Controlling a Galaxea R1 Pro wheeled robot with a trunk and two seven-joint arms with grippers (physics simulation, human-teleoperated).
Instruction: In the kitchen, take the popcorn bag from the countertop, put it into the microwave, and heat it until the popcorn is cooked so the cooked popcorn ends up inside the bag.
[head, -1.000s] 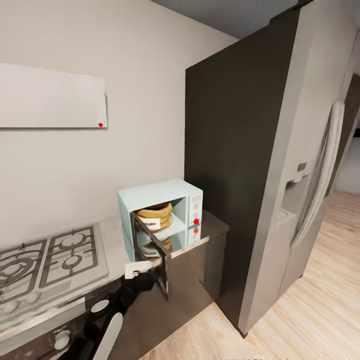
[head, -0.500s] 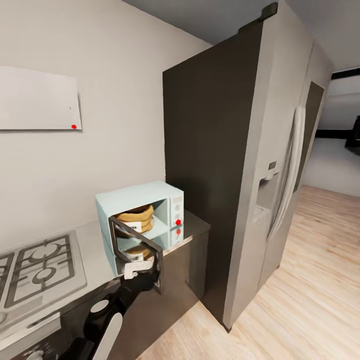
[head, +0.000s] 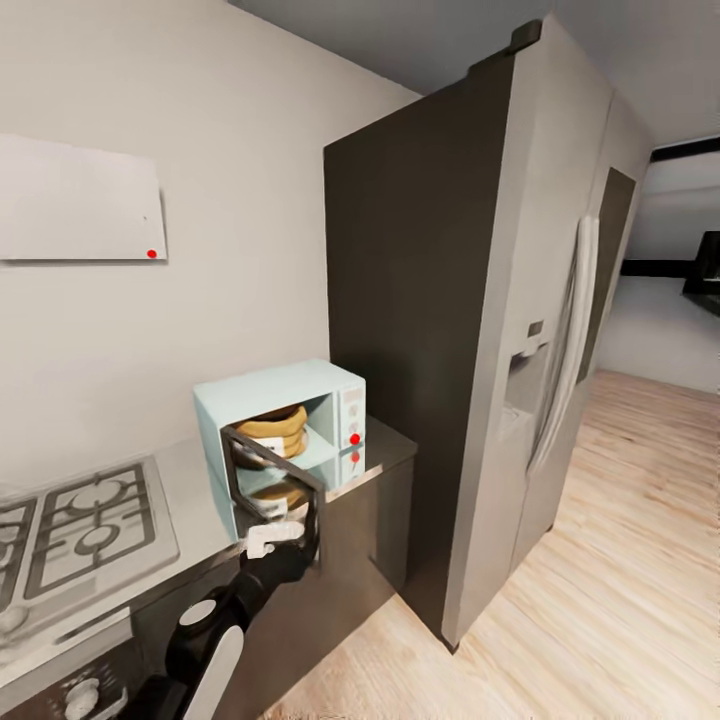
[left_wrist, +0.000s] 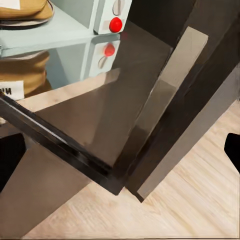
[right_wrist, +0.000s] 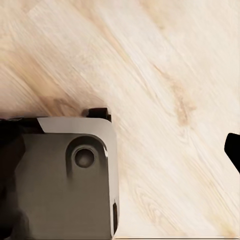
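Scanning from the steel gas hob (head: 85, 520) rightward, I had my left pincer (head: 272, 540), spread unclear, at the half-open black-framed glass door (head: 275, 480); the tan popcorn sack (head: 270, 428) sat inside the mint-blue microwave (head: 285, 430). Closing the door came next, I judged.

1. The microwave (head: 285, 425), a small pale mint-blue box, stands left of centre in the head view, its black-framed glass door (head: 275, 480) swung partly open and a red light (head: 355, 439) on its panel.
2. The popcorn bag (head: 272, 428), a squat tan sack, sits upright inside the microwave.
3. The countertop (head: 385, 452), grey and glossy, carries the microwave and mirrors the bag.
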